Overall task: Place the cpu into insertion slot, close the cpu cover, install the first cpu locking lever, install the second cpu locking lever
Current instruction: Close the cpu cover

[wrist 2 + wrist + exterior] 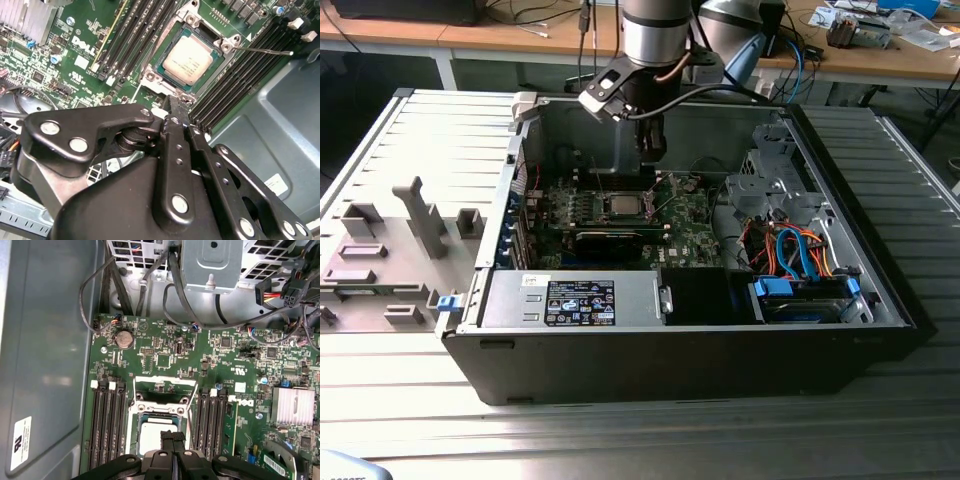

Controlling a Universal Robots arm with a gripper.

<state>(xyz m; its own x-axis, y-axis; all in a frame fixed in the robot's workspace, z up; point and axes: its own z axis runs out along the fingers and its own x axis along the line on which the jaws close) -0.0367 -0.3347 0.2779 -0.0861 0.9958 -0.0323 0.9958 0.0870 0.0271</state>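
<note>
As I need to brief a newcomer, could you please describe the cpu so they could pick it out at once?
Inside the open computer case, find the green motherboard and the two banks of long black memory slots on it. Between them lies a metal-framed socket, and the cpu is the flat square in it, the one smooth pale silver-grey face among dark slots.

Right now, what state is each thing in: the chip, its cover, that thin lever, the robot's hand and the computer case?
cpu: lying flat in its socket, top uncovered.
cpu cover: open, swung up off the cpu.
locking lever: unlatched, sticking out sideways.
hand: fingers shut, hovering above the board by the socket, with nothing visibly held.
computer case: lying on its side, open upward.
</note>
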